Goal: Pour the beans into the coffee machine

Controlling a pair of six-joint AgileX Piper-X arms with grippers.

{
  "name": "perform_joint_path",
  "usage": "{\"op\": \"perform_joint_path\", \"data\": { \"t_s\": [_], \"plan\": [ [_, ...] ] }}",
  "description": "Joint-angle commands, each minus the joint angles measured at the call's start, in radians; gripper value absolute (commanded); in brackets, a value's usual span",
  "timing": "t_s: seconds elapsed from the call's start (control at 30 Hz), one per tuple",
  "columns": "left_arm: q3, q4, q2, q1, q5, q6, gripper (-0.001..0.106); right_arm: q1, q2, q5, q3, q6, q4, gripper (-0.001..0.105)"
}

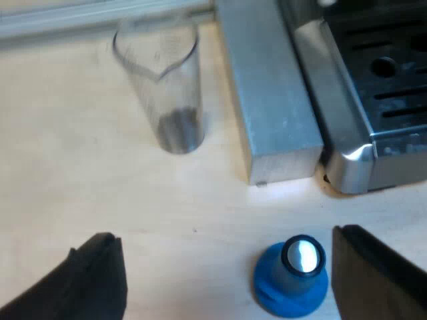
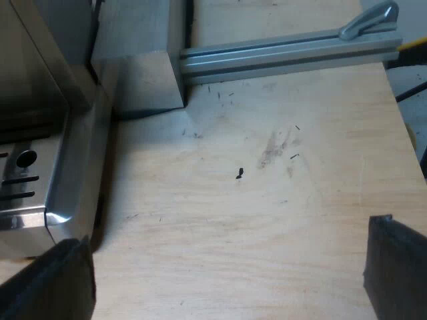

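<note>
Left wrist view: the left gripper (image 1: 225, 253) hangs over the table (image 1: 80, 187) with its two black fingers wide apart and nothing between them.
Task's thing: the measuring glass (image 1: 160, 93) stands upright on the table, near a grey metal block (image 1: 270, 100) that lies against the espresso machine (image 1: 373, 100). It is beyond the fingers and apart from them.
Beans: a small dark heap of beans (image 1: 179, 127) sits at the bottom of the glass.
Right wrist view: the right gripper (image 2: 227, 260) hovers with its fingers spread and empty over bare wood, beside the machine's steel corner.
Step in hand: I judge that the glass is not yet grasped and the reach for it is to come.
Risk, tamper: the blue tamper (image 1: 291, 277) stands just beside one left finger. A careless advance could knock it over or push it along.
Risk, glass: it is tall, narrow and clear, so it probably tips easily. A finger meeting its wall off-centre could topple it and scatter the beans.
Risk, block: the glass is close to the metal block, so the finger on that side has little room.
Risk, pour: tilting before the spout is over the hopper would drop beans on the machine or the table.
Other: an aluminium rail (image 2: 287, 57) with a lever lies across the table, and a dark speck (image 2: 239, 174) is on the wood; I cannot tell what it is.
Writing: faint graduation marks on the glass cannot be read. No brand or label is legible.
</note>
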Motion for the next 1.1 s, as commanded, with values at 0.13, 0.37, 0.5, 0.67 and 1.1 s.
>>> {"op": "perform_joint_path", "data": {
  "t_s": [0.13,0.37,0.5,0.67,1.1],
  "plan": [
    [0.026,-0.061,-0.005,0.006,0.01,-0.019,0.066,-0.001,-0.005,0.0,-0.01,-0.012,-0.006,0.082],
    [0.065,-0.119,0.024,0.006,-0.046,0.015,0.066,-0.001,-0.005,0.0,-0.01,-0.012,-0.008,0.082],
    [0.095,-0.162,0.098,0.006,-0.075,0.067,0.066,-0.001,-0.005,0.0,-0.01,-0.012,-0.008,0.082],
    [0.097,-0.178,0.175,0.006,-0.072,0.068,0.066,-0.001,-0.005,0.0,-0.01,-0.012,-0.008,0.082],
    [0.097,-0.336,0.191,0.006,-0.037,-0.02,0.066,-0.001,-0.005,0.0,-0.01,0.004,-0.017,0.082]
  ]
}}
